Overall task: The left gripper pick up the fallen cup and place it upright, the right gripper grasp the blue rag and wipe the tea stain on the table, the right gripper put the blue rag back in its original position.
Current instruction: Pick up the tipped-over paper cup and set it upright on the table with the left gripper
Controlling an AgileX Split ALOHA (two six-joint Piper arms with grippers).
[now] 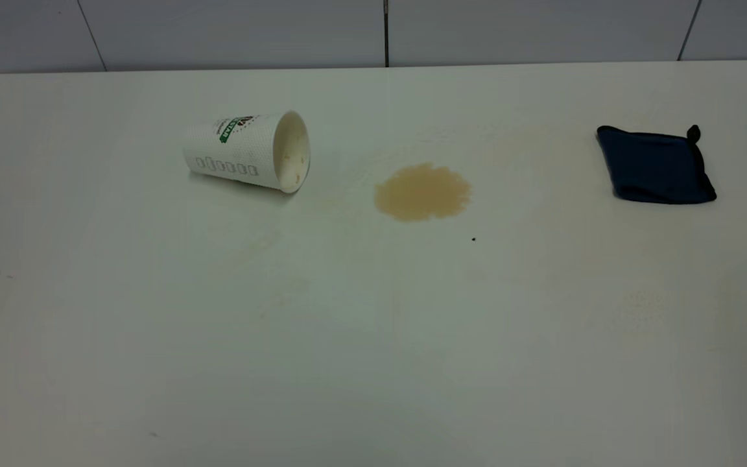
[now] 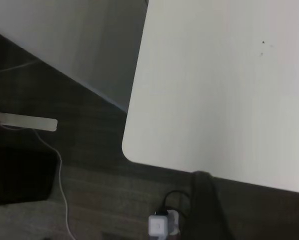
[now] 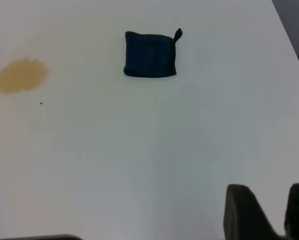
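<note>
The white paper cup [image 1: 247, 150] with its green logo lies on its side at the back left of the table [image 1: 373, 350], its mouth facing the tea stain. The tea stain [image 1: 422, 191] is a roundish tan blot near the middle, also seen in the right wrist view [image 3: 20, 75]. The blue rag [image 1: 655, 165] lies flat at the back right, loop at its far corner [image 3: 150, 54]. Neither arm shows in the exterior view. My right gripper [image 3: 277, 210] hovers well short of the rag, open and empty. Only a dark part of my left gripper [image 2: 205, 200] shows, off the table's rounded corner.
A grey tiled wall [image 1: 231, 32] runs behind the table. Beyond the table's corner [image 2: 134, 150] is dark floor with a white cable [image 2: 59, 170] and a white plug [image 2: 159, 226]. A tiny dark speck [image 1: 473, 239] sits in front of the stain.
</note>
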